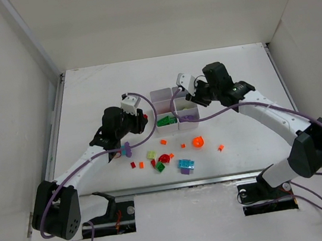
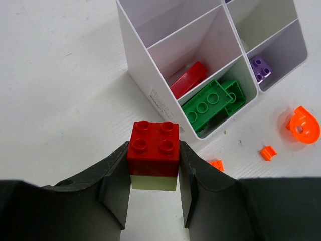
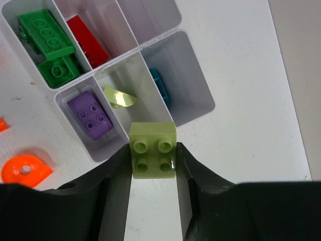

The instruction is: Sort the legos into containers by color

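1. White tabletop (image 1: 232, 74) carried loose legos (image 1: 186, 164) nearest the arm bases.
2. Left end effector (image 2: 153, 168) clamped a red brick (image 2: 153, 143) just beside the tray (image 1: 161, 99).
3. Right end effector (image 3: 153, 160) gripped a yellow-green brick (image 3: 153, 145) at the tray's edge.

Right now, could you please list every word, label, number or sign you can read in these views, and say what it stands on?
No text can be read in any view.
Tray: a small faint mark on its outer wall in the left wrist view, too small to read.
Red brick and lime brick: no lettering legible on their studs.
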`<state>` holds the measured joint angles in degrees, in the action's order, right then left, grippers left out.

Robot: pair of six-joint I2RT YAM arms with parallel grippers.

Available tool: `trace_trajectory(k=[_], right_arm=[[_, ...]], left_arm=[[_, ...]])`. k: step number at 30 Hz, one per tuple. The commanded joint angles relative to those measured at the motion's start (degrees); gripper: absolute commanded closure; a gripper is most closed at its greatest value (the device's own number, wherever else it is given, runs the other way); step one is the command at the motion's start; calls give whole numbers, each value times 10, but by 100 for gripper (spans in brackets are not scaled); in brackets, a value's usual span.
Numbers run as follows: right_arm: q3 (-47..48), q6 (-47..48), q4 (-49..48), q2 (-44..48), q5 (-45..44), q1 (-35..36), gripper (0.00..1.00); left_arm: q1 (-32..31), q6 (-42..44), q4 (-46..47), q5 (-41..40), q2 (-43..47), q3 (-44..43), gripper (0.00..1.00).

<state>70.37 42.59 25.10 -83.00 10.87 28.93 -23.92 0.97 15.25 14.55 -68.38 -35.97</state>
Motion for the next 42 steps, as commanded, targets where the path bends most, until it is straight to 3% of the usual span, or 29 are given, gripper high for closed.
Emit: trace_trajectory(k=[1,10,22,32,42], right_arm=[[1,-7,-8,16,-2,-3,100],[7,7,6,5,-2,-3,100],[8,129,-9,-58,37,23,100],[52,135,-21,-129,4,33,78],[64,135,-46,-135,-13,33,74]], left_arm=[[-1,-8,29,-2,20,8,100],[-1,-8,29,-2,15,8,100],[-1,-8,35,-7,15,8,100],[-1,-8,35,-18,20,13,100],[-1,-8,40,-18,20,19,100]])
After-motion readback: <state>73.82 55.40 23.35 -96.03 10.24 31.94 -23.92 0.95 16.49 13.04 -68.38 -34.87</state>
